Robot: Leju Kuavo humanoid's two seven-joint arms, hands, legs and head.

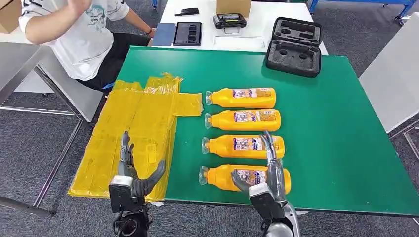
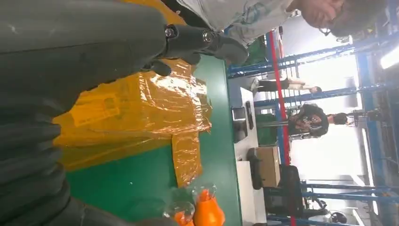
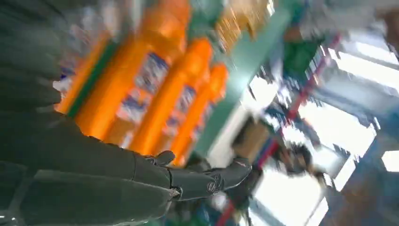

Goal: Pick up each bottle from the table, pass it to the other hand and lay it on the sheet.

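- The right hand [image 1: 269, 170] rises from the lower edge of the head view, right of centre, fingers stretched upward and apart and the thumb jutting left; it holds nothing.
- It hovers over the right end of the nearest bottle [image 1: 244, 178]; whether it touches the bottle cannot be told.
- The left hand [image 1: 132, 170] comes up at the lower left of centre, fingers straight and spread, thumb angled right, empty, over the lower edge of the yellow sheet [image 1: 133, 131].
- Four orange bottles lie on their sides in a column at the middle of the green desk [image 1: 341, 123], each with its long axis running left to right across the frame and its clear cap pointing left toward the sheet.
- From the far end: the top bottle [image 1: 242, 98], the second bottle [image 1: 243, 120], the third bottle [image 1: 243, 146], then the nearest one; they lie parallel, just beside one another.
- The sheet is crinkled and spreads over the left part of the desk, overhanging its left edge.
- In the right wrist view the picture is blurred; orange bottles [image 3: 155, 89] with labels run in a row past the open fingers [image 3: 207, 181].
- A black moulded case [image 1: 295, 47] sits at the upper right of the desk.
- A person in a white shirt [image 1: 79, 34] sits at the upper left.
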